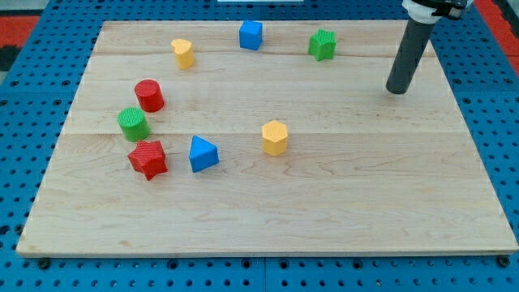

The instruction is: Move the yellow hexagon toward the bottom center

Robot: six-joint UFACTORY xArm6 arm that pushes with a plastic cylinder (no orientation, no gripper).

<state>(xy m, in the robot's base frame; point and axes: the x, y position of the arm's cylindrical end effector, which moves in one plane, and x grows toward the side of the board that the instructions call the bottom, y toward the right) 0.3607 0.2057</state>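
Observation:
The yellow hexagon (275, 137) stands near the middle of the wooden board (324, 211). My tip (396, 91) rests on the board at the view's upper right, well to the right of and above the hexagon, apart from every block. The rod rises out of the view's top right corner.
A blue triangle (203, 153) lies left of the hexagon, with a red star (148, 158), a green cylinder (132, 124) and a red cylinder (149, 96) further left. Along the top are a yellow block (183, 53), a blue cube (250, 35) and a green star (322, 45).

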